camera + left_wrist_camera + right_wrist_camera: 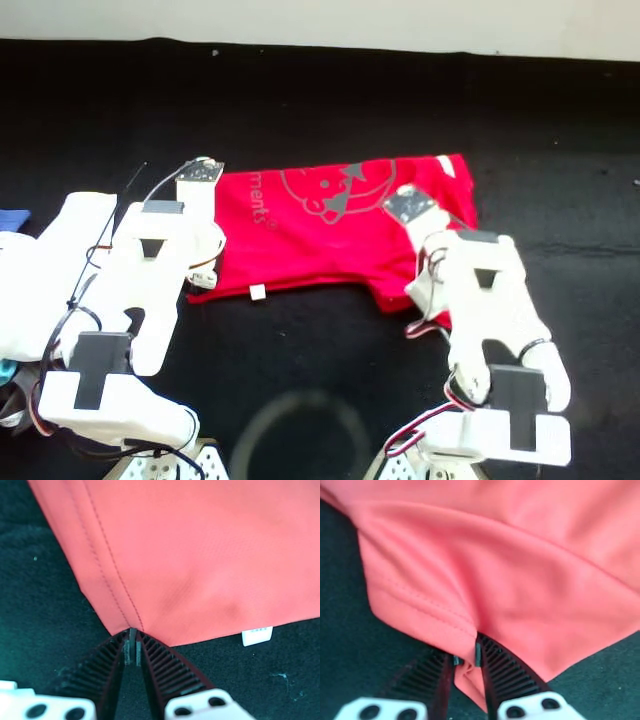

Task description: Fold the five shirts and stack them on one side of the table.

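Pinching the red printed fabric shirt (pixel 330 225), which lies mid-table on the black cloth (pixel 300 110), we have the left gripper (pixel 132 645) at its stitched corner and the right gripper (pixel 466 660) on a bunched hem.

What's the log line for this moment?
shirt: red, spread on table | left jaws: shut on shirt corner | right jaws: shut on shirt edge

The table (pixel 560 330) has a black cover. A red shirt (pixel 320 240) lies spread across its middle. White cloth (pixel 30 280) lies at its left edge.
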